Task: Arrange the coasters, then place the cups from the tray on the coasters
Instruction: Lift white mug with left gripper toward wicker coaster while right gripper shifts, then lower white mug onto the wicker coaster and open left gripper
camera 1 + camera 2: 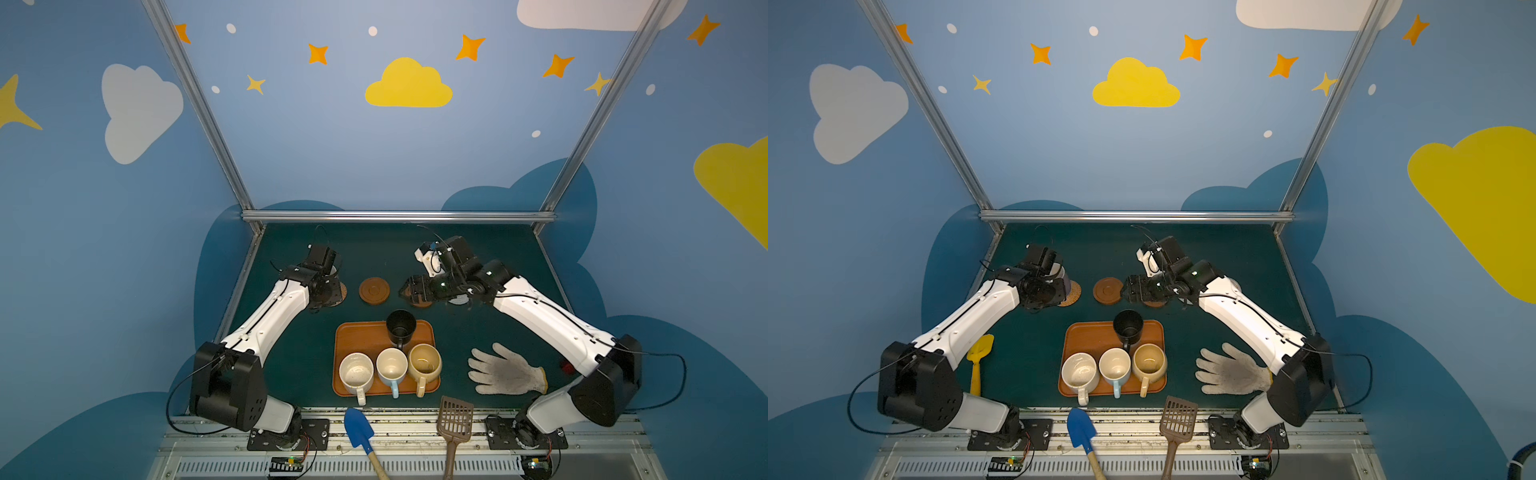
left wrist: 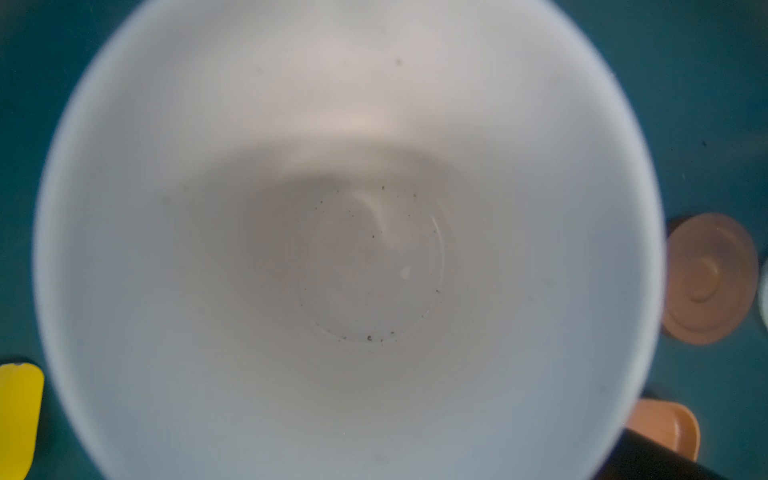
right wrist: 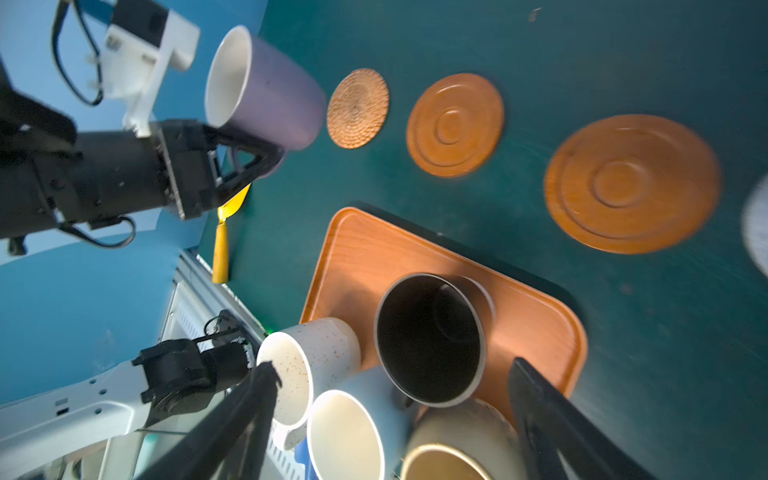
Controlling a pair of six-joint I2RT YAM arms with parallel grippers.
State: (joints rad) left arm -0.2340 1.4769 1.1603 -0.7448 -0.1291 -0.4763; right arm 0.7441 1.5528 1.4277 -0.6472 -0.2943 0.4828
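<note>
Right wrist: round woven rattan coaster (image 3: 358, 108)

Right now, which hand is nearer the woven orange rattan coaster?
Left. The left hand holds the lilac mug right by the rattan coaster; the right hand, open, sits beyond the neighbouring brown wooden coaster.

White shells are worn between black joint housings by the left arm (image 1: 270, 316) and right arm (image 1: 540, 320). Thin black cables (image 1: 684, 374) are looped alongside, black base plates (image 1: 309, 428) are screwed down, and the left hand (image 3: 272, 160) and right hand (image 3: 394, 365) are finished in black.
</note>
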